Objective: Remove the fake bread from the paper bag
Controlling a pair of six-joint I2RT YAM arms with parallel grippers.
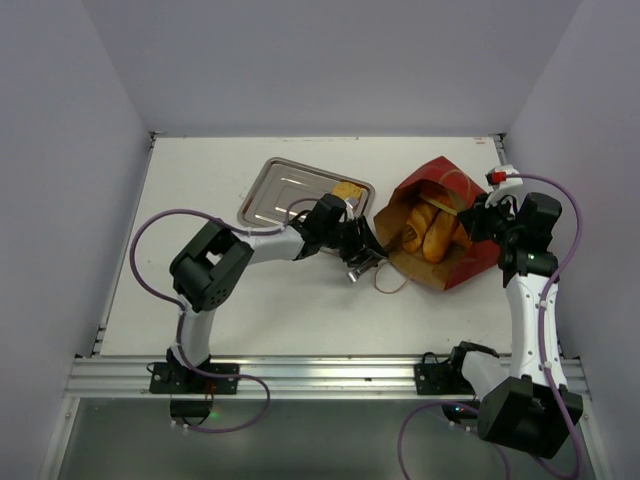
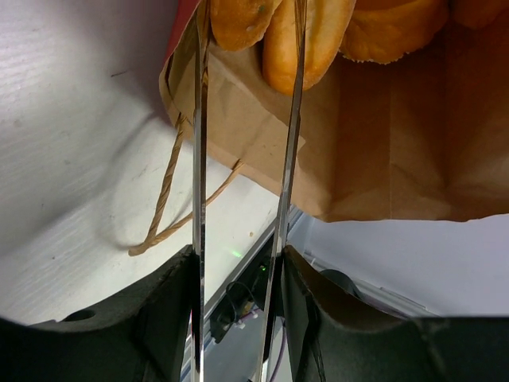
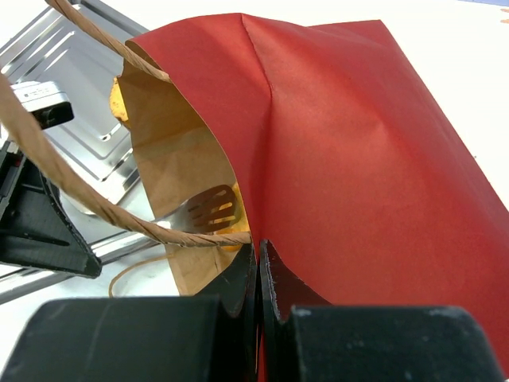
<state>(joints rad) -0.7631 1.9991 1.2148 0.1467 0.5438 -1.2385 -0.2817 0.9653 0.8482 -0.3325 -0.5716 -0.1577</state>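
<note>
Two grippers cooperate: right gripper (image 3: 258,253) pinches the paper bag (image 3: 358,143) at 3 o'clock, anchoring it; left gripper's metal tongs straddle a loaf (image 2: 306,40) from 9 o'clock, grip impossible to tell.

Lab test booth: plain white walls (image 1: 330,60), aluminium rail (image 1: 320,375)

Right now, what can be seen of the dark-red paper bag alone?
The dark-red paper bag lies on its side on the white table, right of the flat steel tray, mouth open towards the left arm. Outside it is creased matte red; inside tan-brown. Glossy golden toy breads show in the mouth. One twine loop handle trails on the table. The right gripper is shut on its red wall; the left gripper's tongs reach into the mouth.
</note>
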